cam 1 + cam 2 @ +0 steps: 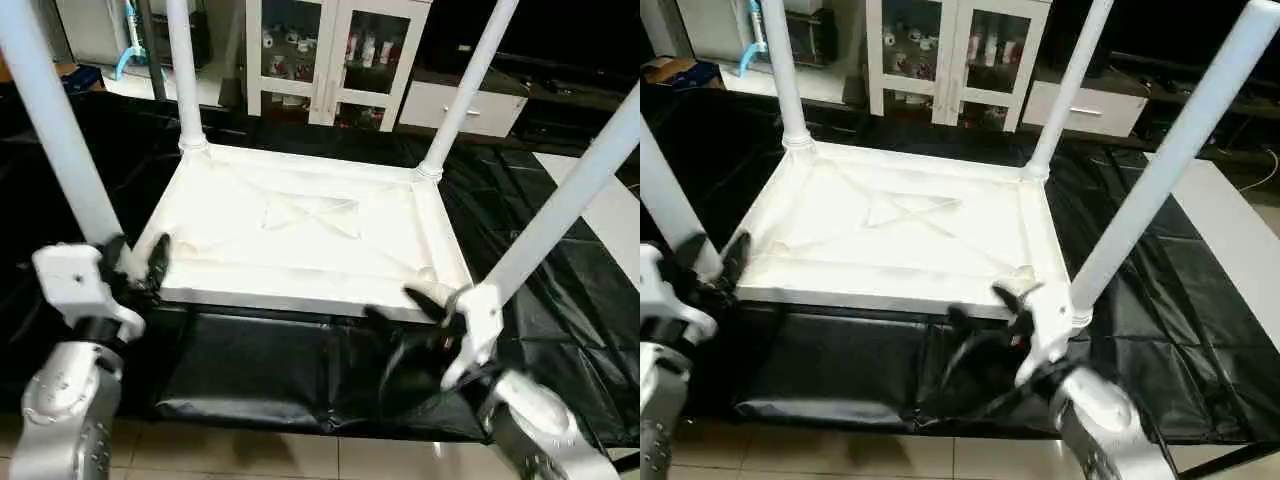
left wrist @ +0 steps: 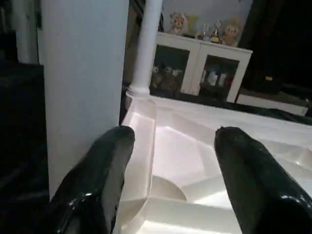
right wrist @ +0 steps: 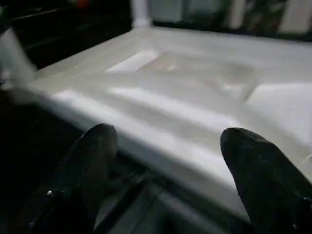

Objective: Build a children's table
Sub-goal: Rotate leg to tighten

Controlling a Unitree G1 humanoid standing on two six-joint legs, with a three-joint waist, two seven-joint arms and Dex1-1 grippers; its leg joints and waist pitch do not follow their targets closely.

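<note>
So the tabletop [image 1: 300, 235] lies upside down on the sheet [image 1: 250, 370] that covers the work table, underside facing up. One leg [image 1: 183, 75] stands up from the far left corner and another leg [image 1: 468, 85] from the far right corner. The near left leg [image 1: 55, 130] and near right leg [image 1: 570, 195] rise at the near corners. The left tool [image 1: 135, 265] sits right at the near left corner, beside that leg's base. The right tool [image 1: 405, 305] is at the near edge, just left of the near right leg. Behind it all, past the sheet, there's a cabinet [image 1: 335, 60] with a low drawer unit [image 1: 460, 105] to its right.
</note>
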